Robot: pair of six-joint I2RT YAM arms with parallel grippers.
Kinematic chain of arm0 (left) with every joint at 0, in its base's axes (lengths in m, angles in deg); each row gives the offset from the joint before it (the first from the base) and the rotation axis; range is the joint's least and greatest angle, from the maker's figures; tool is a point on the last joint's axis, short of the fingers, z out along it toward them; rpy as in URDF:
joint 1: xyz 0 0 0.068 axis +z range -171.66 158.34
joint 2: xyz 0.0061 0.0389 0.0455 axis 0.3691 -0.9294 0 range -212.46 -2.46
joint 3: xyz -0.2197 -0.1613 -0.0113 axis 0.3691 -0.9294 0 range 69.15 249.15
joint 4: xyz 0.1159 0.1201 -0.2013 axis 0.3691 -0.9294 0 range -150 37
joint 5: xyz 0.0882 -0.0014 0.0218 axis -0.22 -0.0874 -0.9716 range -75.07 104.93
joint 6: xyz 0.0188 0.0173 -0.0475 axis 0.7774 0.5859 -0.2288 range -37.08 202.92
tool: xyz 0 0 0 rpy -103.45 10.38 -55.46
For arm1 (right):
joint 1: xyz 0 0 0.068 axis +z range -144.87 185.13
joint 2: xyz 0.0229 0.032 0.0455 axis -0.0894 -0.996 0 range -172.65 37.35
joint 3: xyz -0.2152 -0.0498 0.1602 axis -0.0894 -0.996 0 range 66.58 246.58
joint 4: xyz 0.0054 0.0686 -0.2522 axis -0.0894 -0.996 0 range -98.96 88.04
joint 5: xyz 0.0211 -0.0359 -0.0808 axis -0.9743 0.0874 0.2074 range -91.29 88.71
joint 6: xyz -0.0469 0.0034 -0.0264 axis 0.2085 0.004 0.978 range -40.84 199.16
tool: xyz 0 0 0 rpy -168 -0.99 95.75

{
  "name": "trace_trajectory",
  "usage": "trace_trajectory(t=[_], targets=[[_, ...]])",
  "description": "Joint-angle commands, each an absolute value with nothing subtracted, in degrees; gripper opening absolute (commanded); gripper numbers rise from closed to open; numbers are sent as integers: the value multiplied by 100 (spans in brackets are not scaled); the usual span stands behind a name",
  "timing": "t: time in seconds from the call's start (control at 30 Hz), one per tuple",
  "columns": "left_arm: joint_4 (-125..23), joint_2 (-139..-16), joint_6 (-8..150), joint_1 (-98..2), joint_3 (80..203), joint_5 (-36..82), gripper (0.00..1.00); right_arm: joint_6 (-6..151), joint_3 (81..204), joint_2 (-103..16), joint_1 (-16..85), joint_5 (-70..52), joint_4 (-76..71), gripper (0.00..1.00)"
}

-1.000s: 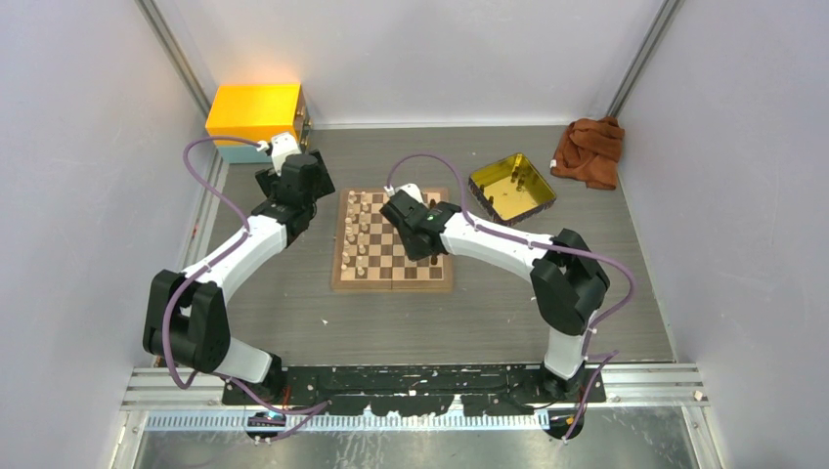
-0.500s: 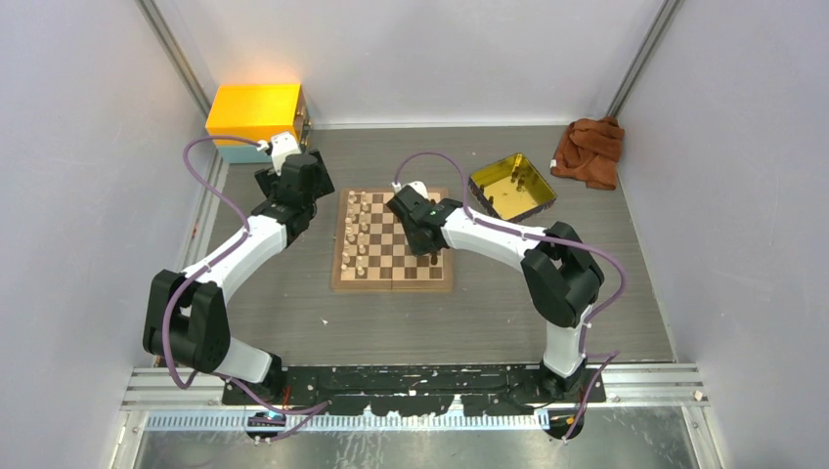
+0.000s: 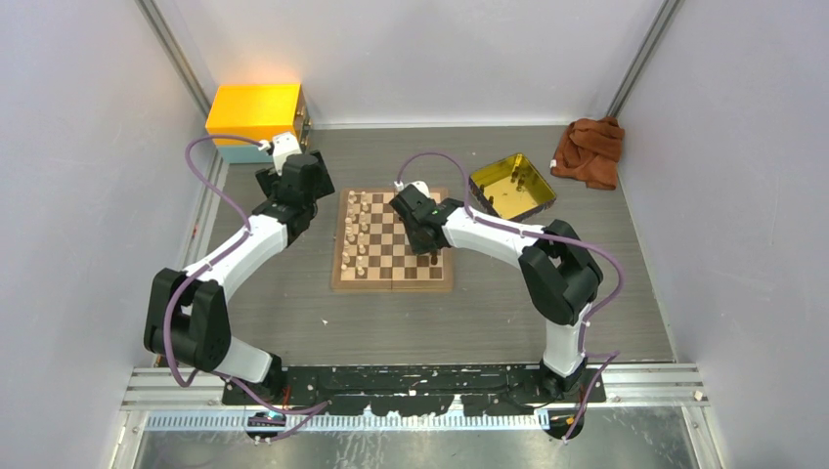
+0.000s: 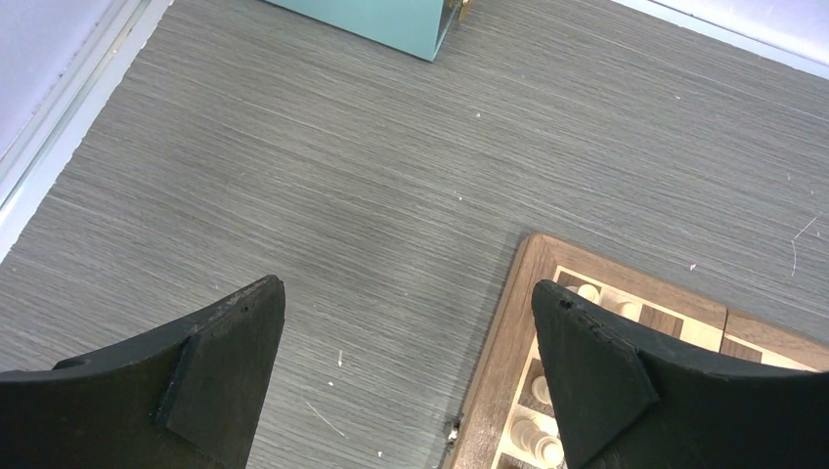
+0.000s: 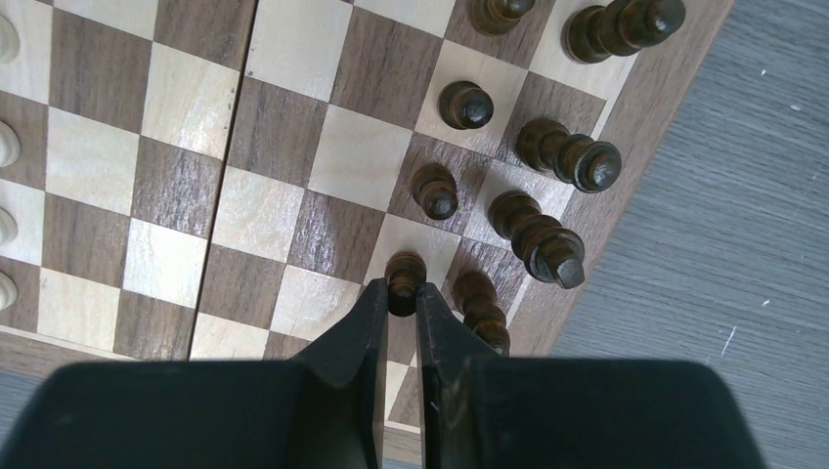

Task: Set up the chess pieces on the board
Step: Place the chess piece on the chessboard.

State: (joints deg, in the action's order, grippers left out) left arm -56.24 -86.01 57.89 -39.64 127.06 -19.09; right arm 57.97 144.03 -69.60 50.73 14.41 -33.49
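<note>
My right end effector (image 5: 401, 298) is pinching a dark pawn (image 5: 405, 272) by its head, fingers almost pressed together. The pawn is at my fingertips over a pale square of the board (image 5: 283, 127); I cannot tell if it touches down. The high grip leaves my fingers clear of the other dark pieces (image 5: 538, 239) crowded just ahead along the edge. My left end effector (image 4: 406, 293) hangs spread wide, holding nothing, over bare worktop (image 4: 342, 176) beside the board's corner, out of my right arm's way.
</note>
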Motion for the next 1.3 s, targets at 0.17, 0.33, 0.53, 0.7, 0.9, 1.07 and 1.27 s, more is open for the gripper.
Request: trace_trajectory(t=[0.17, 0.33, 0.53, 0.7, 0.9, 1.07, 1.27], targets=[[-5328, -8647, 5849, -3942, 12831, -2058, 97, 5755, 14370, -7018, 5036, 1425, -3132, 1], [-5326, -8657, 5849, -3942, 12856, -2041, 97, 5754, 14357, -7017, 5030, 1402, -3149, 13], [-5326, -8666, 5849, -3942, 12873, -2024, 97, 5788, 14366, -6962, 5030, 1435, -3183, 29], [-5335, -8662, 5849, -3942, 12875, -2014, 97, 5815, 14405, -6914, 5021, 1450, -3202, 31], [-5348, -8641, 5849, -3942, 12870, -2005, 97, 5854, 14433, -6858, 5026, 1428, -3232, 32], [-5344, -8632, 5849, -3942, 12868, -2005, 97, 5933, 14554, -6775, 5022, 1443, -3333, 32], [-5343, -8638, 5849, -3942, 12876, -2005, 97, 6025, 14815, -6543, 5035, 1412, -3580, 32]])
